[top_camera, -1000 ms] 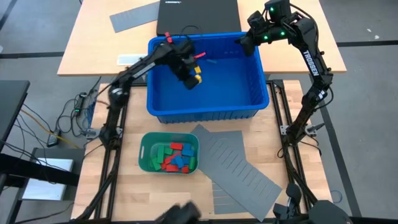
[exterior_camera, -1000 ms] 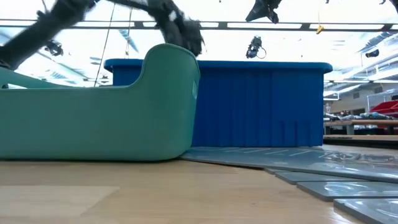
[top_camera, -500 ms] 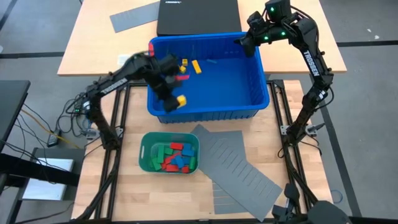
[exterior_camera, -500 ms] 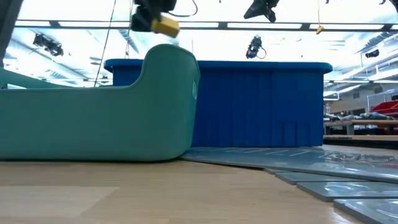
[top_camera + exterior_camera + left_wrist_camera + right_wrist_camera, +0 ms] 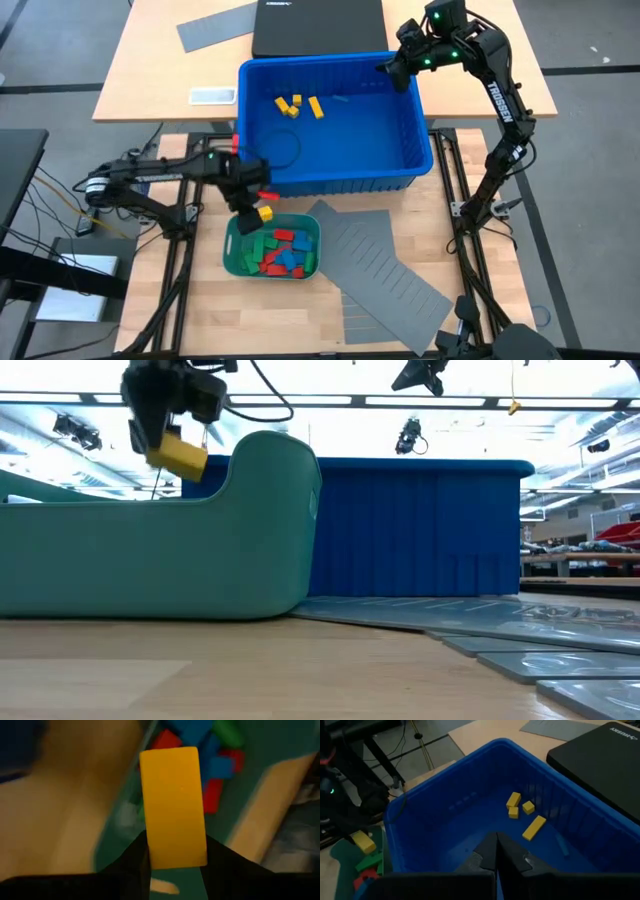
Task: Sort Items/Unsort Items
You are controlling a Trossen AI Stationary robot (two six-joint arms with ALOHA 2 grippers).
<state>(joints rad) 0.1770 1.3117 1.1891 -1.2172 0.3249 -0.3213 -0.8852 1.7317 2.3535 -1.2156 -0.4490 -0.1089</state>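
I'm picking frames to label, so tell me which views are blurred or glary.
Left wrist view: yellow block sharp, the green tray and blocks behind it smeared. Low view: bright ceiling lights backlight the left claw into a silhouette. High view: evenly lit, crisp. Right wrist view: dim, blue bin readable.

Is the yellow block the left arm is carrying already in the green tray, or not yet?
Not yet. The yellow block hangs in the left gripper jaws above the green tray rim, clear of the blocks inside.

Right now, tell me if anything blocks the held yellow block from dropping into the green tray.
Nothing visible does. The left gripper holds the yellow block over the green tray, near its rim; only loose blocks lie below.
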